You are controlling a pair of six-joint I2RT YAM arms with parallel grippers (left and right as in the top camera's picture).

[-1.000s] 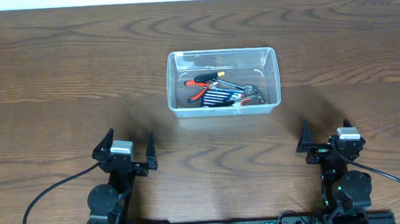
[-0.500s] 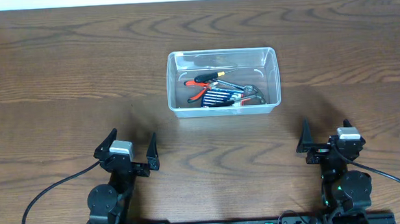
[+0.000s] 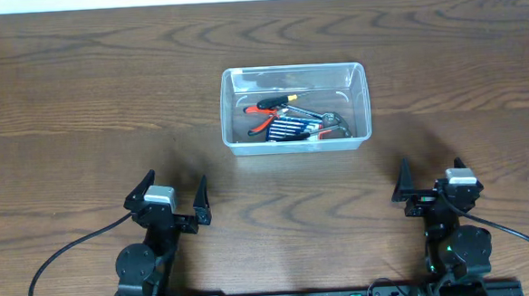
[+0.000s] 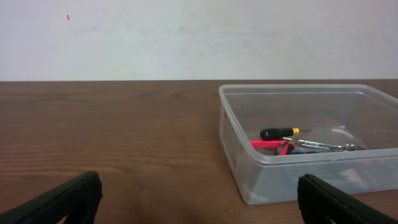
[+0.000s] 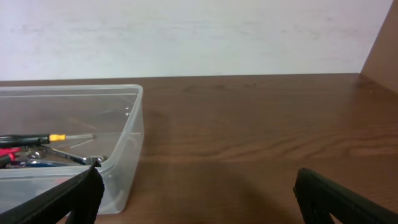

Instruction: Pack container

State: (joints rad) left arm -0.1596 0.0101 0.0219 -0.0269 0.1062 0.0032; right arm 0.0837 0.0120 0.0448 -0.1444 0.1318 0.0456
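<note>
**DESK:** Where do we place the task's object?

**FIELD:** We see the clear, shallow, rectangular plastic container (image 3: pixel 293 79) sitting past the middle of the brown wood-grain surface (image 3: pixel 81 103), well apart from both arms. Inside lie red-handled pliers (image 3: pixel 263 123), a black-handled screwdriver with a yellow collar (image 4: pixel 278 132), a dark blue striped case (image 3: pixel 291 129) and some silvery metal tools (image 3: pixel 333 122). They are heaped toward the near wall.

**DESK:** And the arms?

**FIELD:** The left end effector (image 3: pixel 173 184) is spread wide and holds nothing. The right end effector (image 3: pixel 431 171) is likewise wide apart and empty. Both sit low near the front edge, pointed toward the container.

**DESK:** What do we flag as a risk?

**FIELD:** We judge the packing close to done, since we see nothing loose outside the container. The danger, as we see it, is a reach that clips the thin wall. The light plastic would likely slide or tip on the smooth wood. The tools also cross one another, so a finger pushed among them could snag and drag the whole container.

**DESK:** Any brand or label we can quote?

**FIELD:** None we can read. The case's pale stripes are too small to make out, and the white wall (image 4: pixel 186 37) shows only a tiny red speck (image 4: pixel 68 17).
</note>
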